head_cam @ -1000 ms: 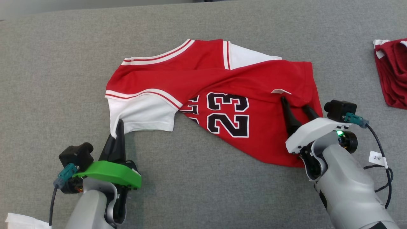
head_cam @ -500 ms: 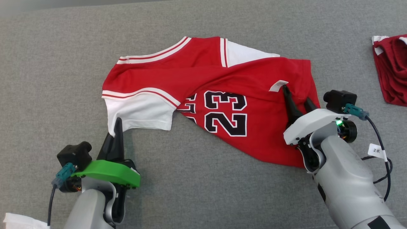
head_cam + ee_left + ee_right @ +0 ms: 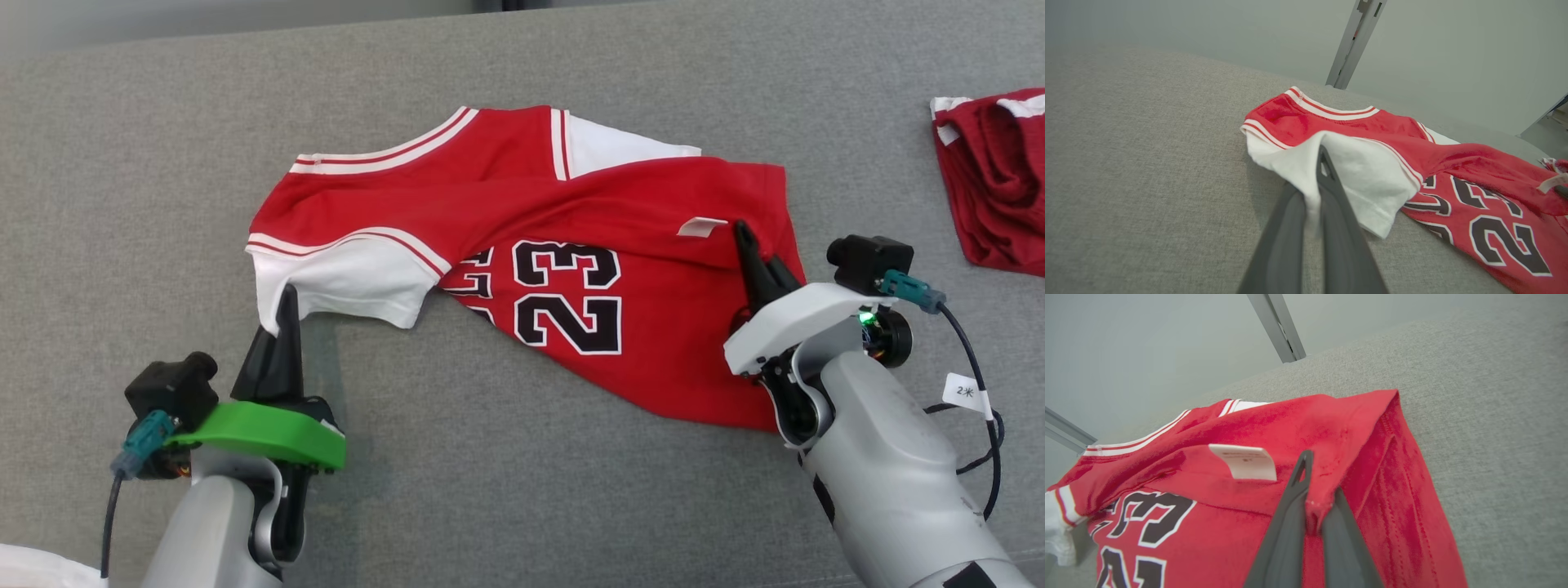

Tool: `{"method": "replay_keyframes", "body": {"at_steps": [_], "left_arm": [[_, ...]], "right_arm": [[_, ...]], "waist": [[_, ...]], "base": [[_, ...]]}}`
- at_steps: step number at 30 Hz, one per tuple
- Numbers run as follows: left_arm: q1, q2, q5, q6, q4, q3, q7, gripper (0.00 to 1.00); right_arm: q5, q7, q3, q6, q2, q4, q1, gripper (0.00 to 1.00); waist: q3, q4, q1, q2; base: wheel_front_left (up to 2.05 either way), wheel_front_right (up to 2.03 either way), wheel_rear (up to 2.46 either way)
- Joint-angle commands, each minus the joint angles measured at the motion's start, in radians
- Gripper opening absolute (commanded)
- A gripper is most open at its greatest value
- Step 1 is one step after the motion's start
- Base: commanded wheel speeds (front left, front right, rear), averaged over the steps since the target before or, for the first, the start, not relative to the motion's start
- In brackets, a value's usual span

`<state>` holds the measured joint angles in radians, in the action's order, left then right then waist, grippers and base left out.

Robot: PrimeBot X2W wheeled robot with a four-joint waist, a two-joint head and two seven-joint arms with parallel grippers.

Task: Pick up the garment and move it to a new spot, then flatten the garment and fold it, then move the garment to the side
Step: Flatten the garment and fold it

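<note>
The garment is a red jersey with white sleeves and black "23" numbers, lying crumpled across the grey surface. My left gripper is shut on the white sleeve's lower corner; the left wrist view shows white cloth pinched between the dark fingers of the left gripper. My right gripper is shut on a fold of red fabric near the jersey's right hem, beside a small white label. From the right wrist, red cloth bunches between the fingers of the right gripper, with the label just left.
A second, dark red garment lies bunched at the right edge of the grey fabric surface. A white cloth corner shows at the bottom left. A cable with a tag hangs off the right arm.
My right gripper's fingers closed together onto a fold of red fabric beside the label. The left gripper kept its hold on the sleeve. The whole picture shifted slightly left.
</note>
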<state>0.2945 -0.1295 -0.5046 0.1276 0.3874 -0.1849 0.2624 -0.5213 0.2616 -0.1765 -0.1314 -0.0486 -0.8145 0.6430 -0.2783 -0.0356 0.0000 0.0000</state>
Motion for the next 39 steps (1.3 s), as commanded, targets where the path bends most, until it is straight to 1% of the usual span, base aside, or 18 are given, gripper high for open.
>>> {"method": "replay_keyframes", "body": {"at_steps": [1,6,9,15,19,24,30,35,39], "left_arm": [[0.013,-0.013,0.003,0.006,-0.018,0.005,0.003,0.00],[0.036,-0.054,0.004,0.006,-0.095,0.001,0.003,0.00],[0.053,-0.083,0.000,0.006,-0.149,0.005,-0.003,0.00],[0.063,-0.142,-0.002,0.002,-0.284,0.020,-0.049,0.00],[0.053,-0.175,-0.011,-0.014,-0.392,0.033,-0.100,0.00],[0.029,-0.210,-0.033,-0.043,-0.565,0.055,-0.193,0.00],[0.063,-0.273,-0.048,-0.073,-0.754,0.091,-0.311,0.00],[0.120,-0.319,-0.060,-0.088,-0.834,0.118,-0.391,0.00],[0.166,-0.334,-0.072,-0.086,-0.825,0.111,-0.431,0.00]], "right_arm": [[-0.017,0.005,-0.004,0.002,-0.004,0.021,-0.015,0.00],[-0.021,-0.001,-0.009,0.002,-0.005,0.109,-0.020,0.00],[-0.020,-0.021,-0.010,0.002,-0.022,0.179,-0.029,0.00],[-0.026,-0.094,0.000,0.002,-0.060,0.380,-0.081,0.00],[-0.034,-0.170,0.009,0.002,-0.086,0.553,-0.135,0.00],[-0.035,-0.283,0.052,0.001,-0.117,0.793,-0.203,0.00],[-0.021,-0.413,0.130,0.001,-0.118,1.050,-0.246,0.00],[-0.018,-0.510,0.175,0.001,-0.110,1.186,-0.241,0.00],[-0.004,-0.557,0.207,0.001,-0.105,1.217,-0.225,0.00]], "waist": [[0.017,-0.011,0.0000,0.0000],[0.055,-0.027,0.0000,0.0000],[0.080,-0.036,0.0000,0.0000],[0.146,-0.058,0.0000,0.0000],[0.198,-0.075,0.0000,0.0000],[0.259,-0.097,0.0000,0.0000],[0.295,-0.122,0.0000,0.0000],[0.292,-0.137,0.0000,0.0000],[0.266,-0.142,0.0000,0.0000]], "base": [[0.00,0.00,0.00],[0.00,0.00,0.00],[0.00,0.00,0.00],[0.00,0.00,0.00],[0.00,0.00,0.00],[0.00,0.00,0.00],[0.00,0.00,0.00],[0.00,0.00,0.00],[0.00,0.00,0.00]]}}
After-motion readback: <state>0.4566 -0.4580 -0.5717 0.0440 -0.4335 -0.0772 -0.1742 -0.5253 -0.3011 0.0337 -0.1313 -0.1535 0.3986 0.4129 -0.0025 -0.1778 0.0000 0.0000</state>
